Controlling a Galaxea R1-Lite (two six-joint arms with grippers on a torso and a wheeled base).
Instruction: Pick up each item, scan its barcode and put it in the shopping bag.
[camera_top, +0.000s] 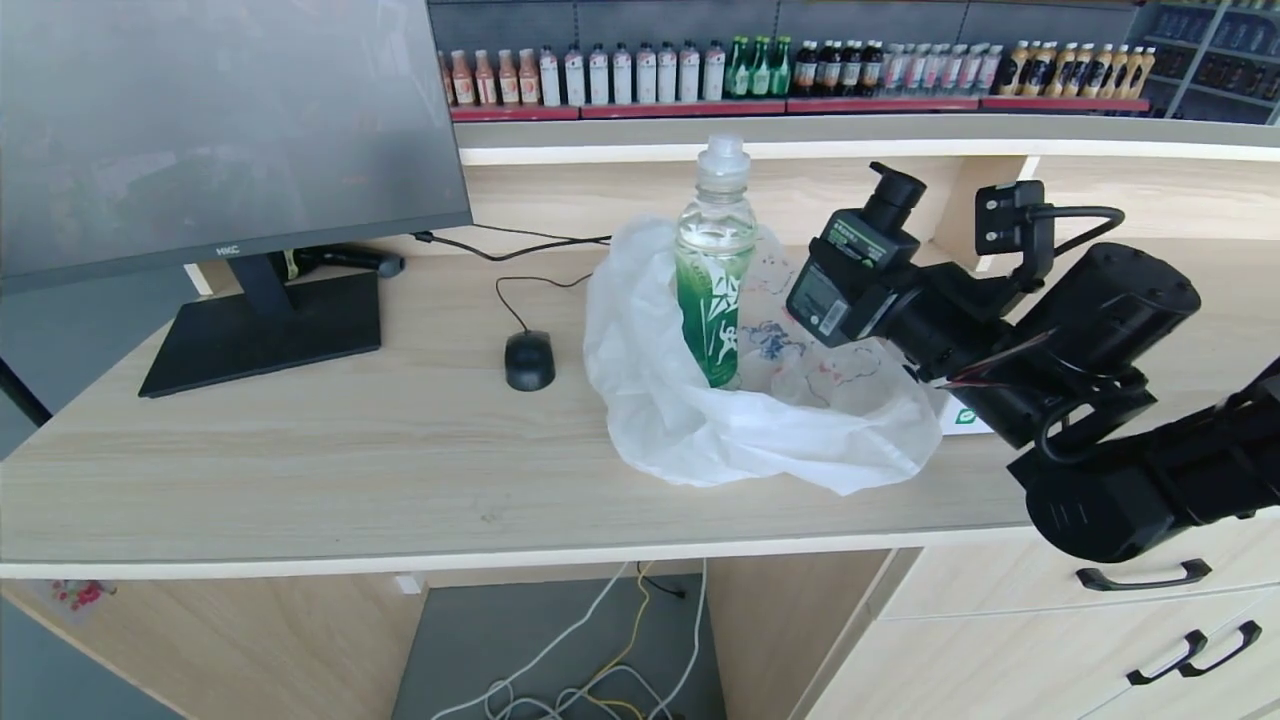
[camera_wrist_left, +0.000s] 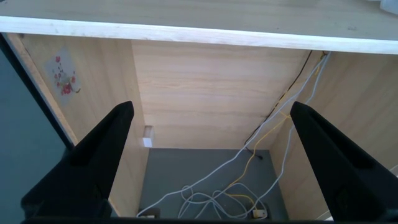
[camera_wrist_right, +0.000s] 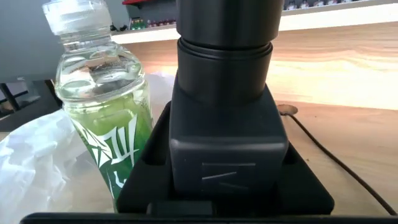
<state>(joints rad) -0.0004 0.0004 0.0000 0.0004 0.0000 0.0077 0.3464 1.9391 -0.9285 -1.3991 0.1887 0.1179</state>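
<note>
We see a shop, prob. the checkout: shelves (camera_top: 780, 105) w/ rows of bottled drinks (camera_top: 760, 68) at the back, wooden counter (camera_top: 300, 460) w/ monitor (camera_top: 220, 120), scanner (camera_top: 850, 270) & plastic bag (camera_top: 700, 420).

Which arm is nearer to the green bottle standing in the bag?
Right. The right end effector holds a black pump bottle beside the bottle in the shopping bag; the left end effector hangs open in front of the counter.

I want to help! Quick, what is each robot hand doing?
Left gripper: open, holding nothing.
Right gripper: closed on a black pump bottle.
</note>
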